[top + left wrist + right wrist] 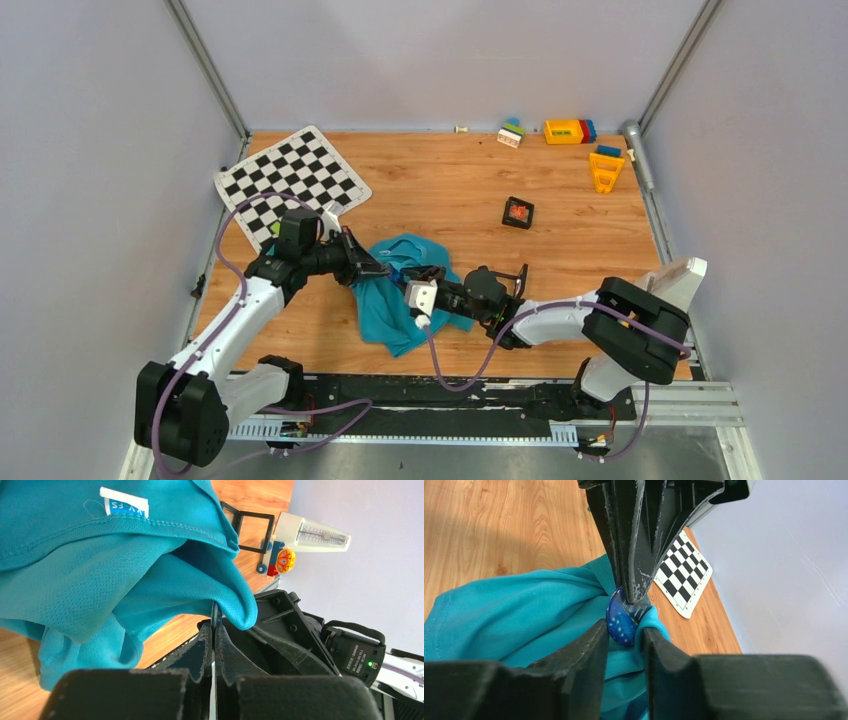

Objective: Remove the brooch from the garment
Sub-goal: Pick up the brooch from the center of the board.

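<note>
Near the table's (450, 200) middle, the right gripper (624, 632) pinches a fold of the teal shirt (395, 315), jaws narrow. The left gripper (214, 627), reaching in from nine o'clock, clamps the blue brooch (620, 617), which sits against that fold. A checkered mat (292, 180) lies beyond at ten o'clock.

A small white label (124, 502) on the teal garment (100, 570) shows blue-banded letters, seemingly "Y-FS", partly cut off.

A small black box (517, 212) with something red inside is sitting on the wooden table (440, 190). A checkered mat (291, 183) is lying well left of it; coloured toy blocks (568, 131) are resting beyond it, an orange piece (605, 168) to its right.
</note>
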Robot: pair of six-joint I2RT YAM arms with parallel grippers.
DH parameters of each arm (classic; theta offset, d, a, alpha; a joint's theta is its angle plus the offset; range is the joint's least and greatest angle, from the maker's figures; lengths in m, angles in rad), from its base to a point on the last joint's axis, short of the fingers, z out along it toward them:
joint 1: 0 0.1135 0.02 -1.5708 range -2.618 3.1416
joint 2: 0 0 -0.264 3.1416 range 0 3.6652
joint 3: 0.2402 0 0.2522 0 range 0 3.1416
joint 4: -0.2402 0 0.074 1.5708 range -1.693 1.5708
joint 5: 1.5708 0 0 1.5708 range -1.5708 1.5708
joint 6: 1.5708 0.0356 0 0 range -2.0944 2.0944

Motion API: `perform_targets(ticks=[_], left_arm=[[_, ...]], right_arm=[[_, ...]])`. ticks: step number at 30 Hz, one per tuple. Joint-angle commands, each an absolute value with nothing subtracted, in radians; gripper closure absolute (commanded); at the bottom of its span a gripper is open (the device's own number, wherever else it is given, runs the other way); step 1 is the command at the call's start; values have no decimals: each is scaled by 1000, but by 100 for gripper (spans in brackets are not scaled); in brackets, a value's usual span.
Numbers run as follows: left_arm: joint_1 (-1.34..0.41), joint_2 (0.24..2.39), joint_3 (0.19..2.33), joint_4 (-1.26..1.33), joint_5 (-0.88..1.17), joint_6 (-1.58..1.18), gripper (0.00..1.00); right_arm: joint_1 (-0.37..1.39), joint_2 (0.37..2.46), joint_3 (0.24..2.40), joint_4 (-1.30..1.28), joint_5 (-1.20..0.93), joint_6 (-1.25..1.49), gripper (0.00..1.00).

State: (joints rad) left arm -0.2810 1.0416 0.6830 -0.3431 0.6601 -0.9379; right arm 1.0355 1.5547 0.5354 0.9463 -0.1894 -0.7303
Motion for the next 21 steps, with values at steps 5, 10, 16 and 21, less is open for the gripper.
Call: perform_targets(ticks=[5,10,16,21], left_arm=[[-284,1076,688,-310,647,-893,100],[-284,1079,733,-392,645,-820,100],[-285,1066,818,-548,590,-659,100],[-375,1121,838,-429,654,-640,100]], right_arm=[[1034,1558,511,1118,-163,-755,38],[1021,1541,499,1123,-165,-695,35],[817,1459,516,1080,-481,-204,26],[723,1345,635,706,-384,135,22]])
